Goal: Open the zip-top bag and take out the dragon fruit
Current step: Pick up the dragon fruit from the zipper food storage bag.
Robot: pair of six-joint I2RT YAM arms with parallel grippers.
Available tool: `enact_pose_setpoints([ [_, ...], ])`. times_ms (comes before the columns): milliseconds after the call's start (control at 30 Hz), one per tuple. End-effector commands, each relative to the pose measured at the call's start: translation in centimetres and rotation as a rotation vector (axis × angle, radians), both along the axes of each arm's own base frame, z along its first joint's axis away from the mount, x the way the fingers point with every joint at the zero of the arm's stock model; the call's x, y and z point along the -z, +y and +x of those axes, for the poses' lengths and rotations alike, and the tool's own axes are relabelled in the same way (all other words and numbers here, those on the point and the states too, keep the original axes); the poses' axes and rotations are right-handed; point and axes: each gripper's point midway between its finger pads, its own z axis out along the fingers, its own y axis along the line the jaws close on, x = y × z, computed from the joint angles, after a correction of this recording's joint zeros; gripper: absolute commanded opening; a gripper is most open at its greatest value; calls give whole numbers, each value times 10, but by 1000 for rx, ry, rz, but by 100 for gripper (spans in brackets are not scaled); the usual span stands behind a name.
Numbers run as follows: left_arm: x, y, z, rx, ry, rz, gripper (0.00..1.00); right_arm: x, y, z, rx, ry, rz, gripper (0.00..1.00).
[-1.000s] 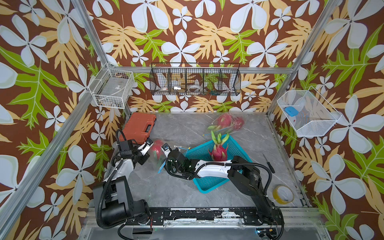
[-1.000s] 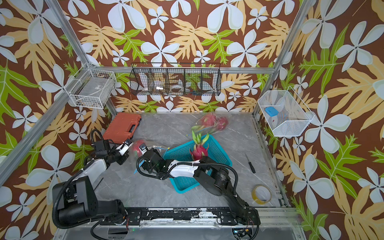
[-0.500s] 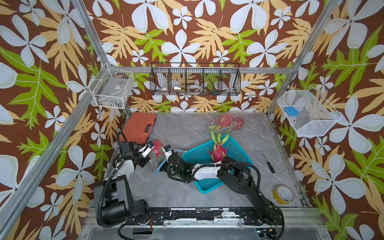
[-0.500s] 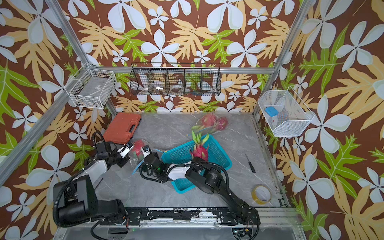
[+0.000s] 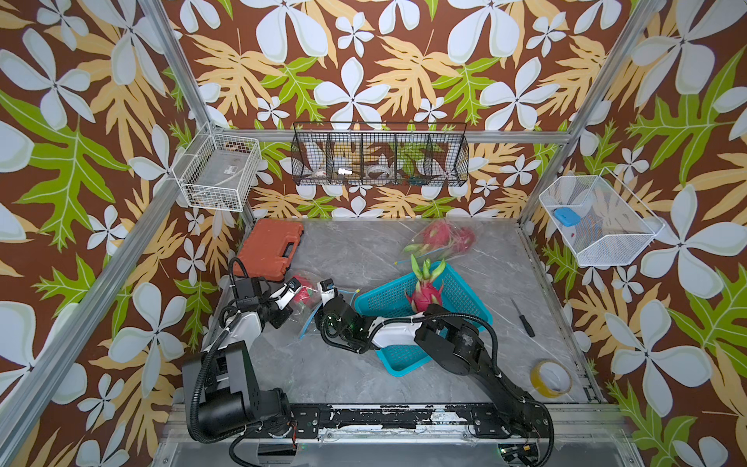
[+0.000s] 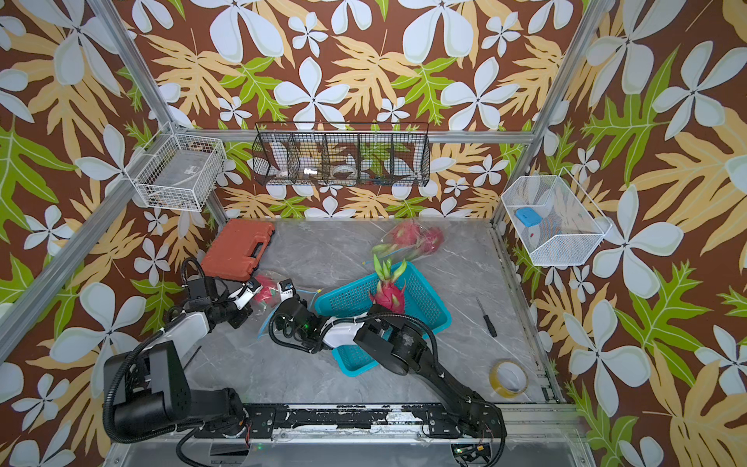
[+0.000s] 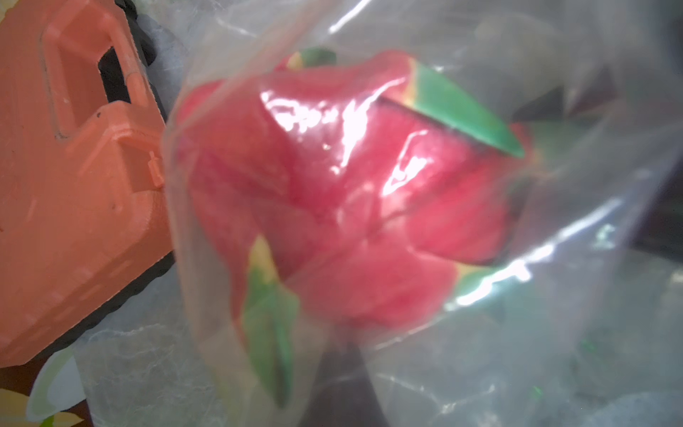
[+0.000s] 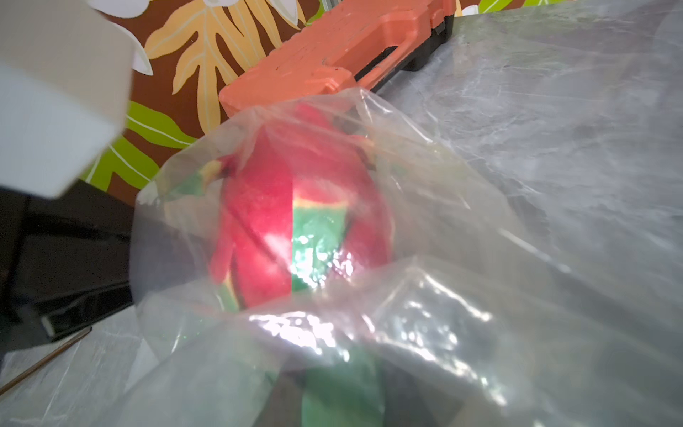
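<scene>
Gripping on the left: the left gripper (image 5: 289,292) is sitting with its jaws pressed together; it is pinching the film of the zip-top bag (image 5: 309,321) just beside the fruit.
Reaching on the right: the right gripper (image 5: 326,288) is pressing against the same bag from the opposite side; film is covering its fingers in the right wrist view, but its jaws are standing only slightly apart; I cannot tell whether it is gripping anything.
Bagged fruit: the dragon fruit (image 5: 304,294) is sitting inside the bag between the two grippers; in the left wrist view it (image 7: 351,203) is filling the middle, pink with green-tipped scales, blurred behind glare.
Bag strip: the blue zip line is trailing toward the front of the table (image 5: 355,376); I cannot tell whether it is sealed.
Close by: an orange case (image 5: 271,248) is lying just behind the left gripper, near the bag.
Basket: a teal basket (image 5: 465,291) is lying just to the right of the right gripper, partly under the right arm; a second fruit (image 5: 422,293) is resting in it, green fronds pointing toward the back wall.
Far bag: another clear bag (image 5: 440,242) is lying behind the basket near the back wall, holding two pink fruits.
Right side: a screwdriver (image 5: 522,317) and a tape roll (image 5: 550,377) are lying well apart from both grippers.
</scene>
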Motion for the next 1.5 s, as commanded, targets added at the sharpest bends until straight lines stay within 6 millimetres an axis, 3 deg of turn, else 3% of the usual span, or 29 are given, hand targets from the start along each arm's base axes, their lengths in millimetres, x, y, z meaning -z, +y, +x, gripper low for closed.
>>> enact_pose_setpoints([
  [0,-9,8,12,-21,-47,30,0,-20,1,-6,-27,-23,37,12],
  [500,-19,44,32,-136,-137,190,0,-51,-1,-38,-187,45,84,4],
  [833,-26,61,40,-189,-182,261,0,-75,-29,-51,-213,69,110,1],
  [1067,-26,59,41,-199,-189,241,0,-89,-43,-67,-267,81,39,0],
  [1467,-20,59,41,-201,-181,235,0,-112,-89,-89,-325,97,-67,0],
])
